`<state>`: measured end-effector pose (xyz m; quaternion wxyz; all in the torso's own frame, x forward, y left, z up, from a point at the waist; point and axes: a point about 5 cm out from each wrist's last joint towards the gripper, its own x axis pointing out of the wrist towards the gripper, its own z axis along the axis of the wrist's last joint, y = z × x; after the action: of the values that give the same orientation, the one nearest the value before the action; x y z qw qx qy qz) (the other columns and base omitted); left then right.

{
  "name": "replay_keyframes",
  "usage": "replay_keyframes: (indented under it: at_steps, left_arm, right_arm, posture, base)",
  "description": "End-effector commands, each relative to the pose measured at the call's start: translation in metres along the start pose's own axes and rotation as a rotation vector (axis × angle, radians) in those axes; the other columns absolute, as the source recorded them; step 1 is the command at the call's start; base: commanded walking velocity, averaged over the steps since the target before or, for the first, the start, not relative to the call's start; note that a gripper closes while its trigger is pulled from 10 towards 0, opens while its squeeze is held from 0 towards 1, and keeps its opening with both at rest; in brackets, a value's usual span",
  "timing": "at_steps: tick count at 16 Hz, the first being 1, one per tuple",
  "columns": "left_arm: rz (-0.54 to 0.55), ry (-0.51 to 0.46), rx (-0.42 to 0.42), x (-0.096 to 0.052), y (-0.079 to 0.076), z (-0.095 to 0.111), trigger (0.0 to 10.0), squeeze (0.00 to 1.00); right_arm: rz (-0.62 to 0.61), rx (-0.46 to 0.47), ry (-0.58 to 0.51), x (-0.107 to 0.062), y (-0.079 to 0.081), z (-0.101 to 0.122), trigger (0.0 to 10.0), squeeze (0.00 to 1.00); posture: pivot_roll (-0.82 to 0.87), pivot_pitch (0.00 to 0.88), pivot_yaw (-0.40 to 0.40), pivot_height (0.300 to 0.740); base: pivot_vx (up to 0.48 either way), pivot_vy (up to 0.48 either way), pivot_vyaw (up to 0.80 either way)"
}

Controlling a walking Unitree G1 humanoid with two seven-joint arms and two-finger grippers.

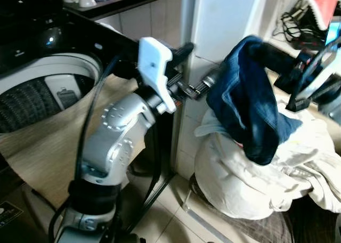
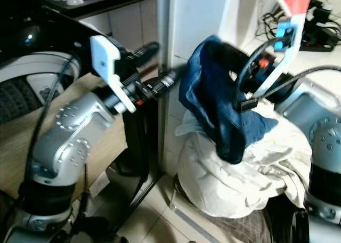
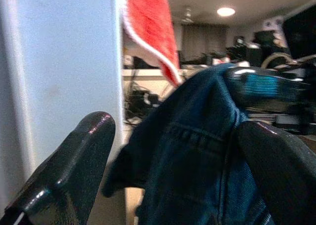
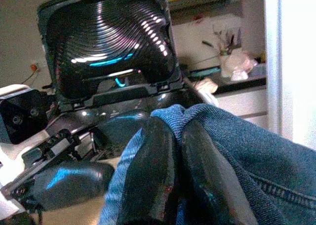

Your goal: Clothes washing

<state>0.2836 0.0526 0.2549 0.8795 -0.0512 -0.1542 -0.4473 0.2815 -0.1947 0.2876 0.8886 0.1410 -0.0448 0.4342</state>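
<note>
Denim garment (image 1: 250, 102), dark blue, hangs in the air at the centre right of the scene, above a heap of white laundry (image 1: 250, 179) that rests on a brown cushioned seat near a white vertical panel (image 1: 224, 19). The lower end of the garment droops onto the top of the white heap.

Right claw (image 4: 177, 161) is pressed together on the upper edge of the garment: in the right wrist view both black fingers (image 4: 153, 170) sit side by side with a fold of blue denim pinched between them. In the right eye view the right arm (image 2: 325, 147) reaches in from the right, and the garment drapes down from the gripping point.

Left claw (image 3: 177, 151) is spread. In the left wrist view its two black fingers stand well apart, with the denim garment hanging beyond and between them; whether they touch the cloth cannot be told. The left arm (image 1: 120, 131) extends from the near left toward the garment, its white wrist bracket (image 1: 155, 72) level with the panel edge.

Washing machine (image 1: 48, 88), a top loader with a round opening and white rim, stands at the far left. A beige cloth (image 1: 42, 147) hangs over its front. Red fabric (image 3: 150, 27) hangs at the far right, above a tangle of black cables (image 1: 290, 16).
</note>
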Motion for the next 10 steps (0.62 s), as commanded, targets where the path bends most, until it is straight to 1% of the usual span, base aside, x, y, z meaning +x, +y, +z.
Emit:
replay_keyframes:
  at_steps: [1, 2, 3, 4, 6, 7, 8, 9, 10]
  left_arm:
    - [-0.091, 0.019, -0.043, 0.0, -0.015, -0.003, 10.0, 0.0]
    - [-0.143, 0.042, -0.084, -0.001, -0.024, -0.009, 10.0, 0.0]
    - [-0.161, 0.049, -0.107, -0.002, -0.027, -0.011, 10.0, 0.0]
    - [-0.185, 0.057, -0.192, -0.003, -0.033, -0.015, 10.0, 0.0]
    - [-0.202, 0.082, -0.226, -0.003, -0.038, -0.021, 10.0, 0.0]
    - [-0.178, 0.109, -0.213, -0.001, -0.037, -0.025, 10.0, 0.0]
    - [-0.151, 0.13, -0.178, 0.001, -0.035, -0.029, 10.0, 0.0]
    - [-0.078, 0.13, -0.15, 0.004, -0.027, -0.029, 10.0, 0.0]
    - [-0.038, 0.125, -0.139, 0.005, -0.022, -0.029, 10.0, 0.0]
  right_arm:
    - [0.025, -0.009, -0.018, -0.001, 0.009, 0.007, 0.0, 0.0]
    - [0.028, -0.004, -0.016, -0.001, 0.01, 0.006, 0.0, 0.0]
    - [0.028, -0.002, -0.015, -0.001, 0.01, 0.006, 0.0, 0.0]
    - [0.027, 0.003, -0.009, -0.001, 0.011, 0.005, 0.0, 0.0]
    - [0.032, 0.007, 0.001, -0.001, 0.015, 0.003, 0.0, 0.0]
    - [0.036, 0.008, 0.006, -0.001, 0.016, 0.003, 0.0, 0.0]
    - [0.039, 0.009, 0.005, 0.0, 0.017, 0.003, 0.0, 0.0]
    - [0.04, 0.01, 0.007, 0.0, 0.019, 0.002, 0.0, 0.0]
    - [0.041, 0.01, 0.007, 0.0, 0.02, 0.002, 0.0, 0.0]
  posture:
    - [-0.06, 0.0, -0.002, 0.74]
    - [-0.06, 0.0, -0.002, 0.74]
    - [-0.06, 0.0, -0.002, 0.74]
    - [-0.06, 0.0, -0.002, 0.74]
    - [-0.06, 0.0, 0.001, 0.74]
    - [-0.06, 0.0, 0.001, 0.74]
    - [-0.06, 0.0, 0.004, 0.74]
    - [-0.06, 0.0, 0.004, 0.74]
    - [-0.07, 0.0, 0.006, 0.74]
  base:
    - [0.0, 0.0, 0.0]
    - [0.0, 0.0, 0.0]
    - [0.0, 0.0, 0.0]
    - [0.0, 0.0, 0.0]
    - [0.0, 0.0, 0.0]
    - [0.0, 0.0, 0.0]
    - [0.0, 0.0, 0.0]
    - [0.0, 0.0, 0.0]
    - [0.0, 0.0, 0.0]
